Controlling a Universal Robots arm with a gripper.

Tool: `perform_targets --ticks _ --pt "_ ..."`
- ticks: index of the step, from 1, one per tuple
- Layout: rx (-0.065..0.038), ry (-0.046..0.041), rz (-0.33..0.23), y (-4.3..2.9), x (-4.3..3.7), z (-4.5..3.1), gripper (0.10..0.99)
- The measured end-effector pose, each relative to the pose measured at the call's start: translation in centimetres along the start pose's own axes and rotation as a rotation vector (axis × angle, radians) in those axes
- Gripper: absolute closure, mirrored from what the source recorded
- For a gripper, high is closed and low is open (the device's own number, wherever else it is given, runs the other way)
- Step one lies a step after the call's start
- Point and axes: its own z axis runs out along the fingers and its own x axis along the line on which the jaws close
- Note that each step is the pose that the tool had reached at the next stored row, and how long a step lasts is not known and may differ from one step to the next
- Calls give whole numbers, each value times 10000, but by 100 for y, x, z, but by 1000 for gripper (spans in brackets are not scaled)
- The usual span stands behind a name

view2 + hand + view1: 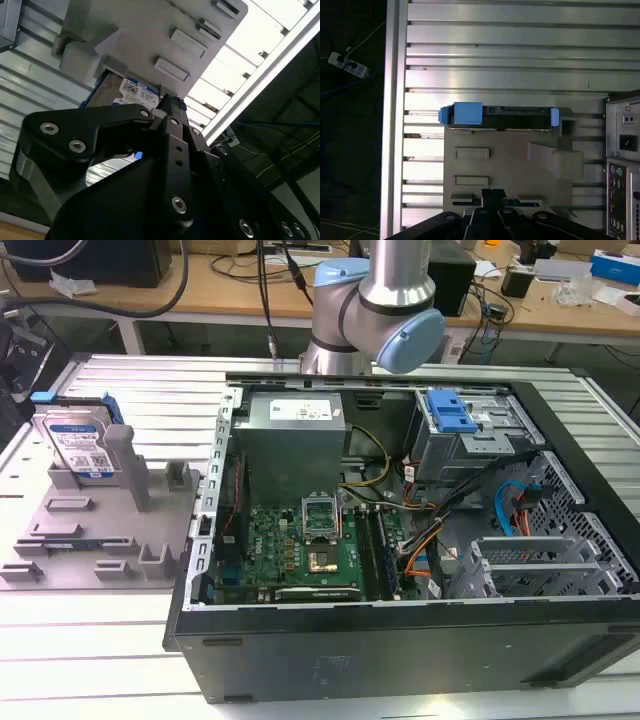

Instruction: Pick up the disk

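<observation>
1. Count: one disk (78, 445), one grey fixture tray (100, 535), one open computer case (400, 645), one arm (375, 290), one gripper (492, 192).
2. The disk stands on edge in a slot at the tray's far corner, on the exterior view's left, just beside a grey post (122, 455). The tray lies flat on the slatted metal table (150, 390), right next to the case.
3. The exterior view gives the case interior: motherboard (310, 540), power supply (290, 440), blue drive bay (450, 412).
4. The first wrist view looks down on the disk's top edge (502, 116). It shows two blue rail ends (467, 114), one per end, plus the case's rear panel (622, 165) and a power strip (347, 65) on the floor.
5. The second wrist view catches the disk's blue-and-white label (136, 94) past the gripper (169, 102).
6. The gripper hangs over the tray, apart from the disk. Released or clenched, can't tell.
</observation>
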Motion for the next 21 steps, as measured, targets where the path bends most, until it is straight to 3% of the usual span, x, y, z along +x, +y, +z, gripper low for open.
perform_targets --ticks 11,16,18,21 --pt "1 5 -132 0 0 0 980" --pt "1 43 -1122 0 0 0 980" --pt "4 73 -1912 0 0 0 980" --pt "29 101 -2572 -1 -1 0 980"
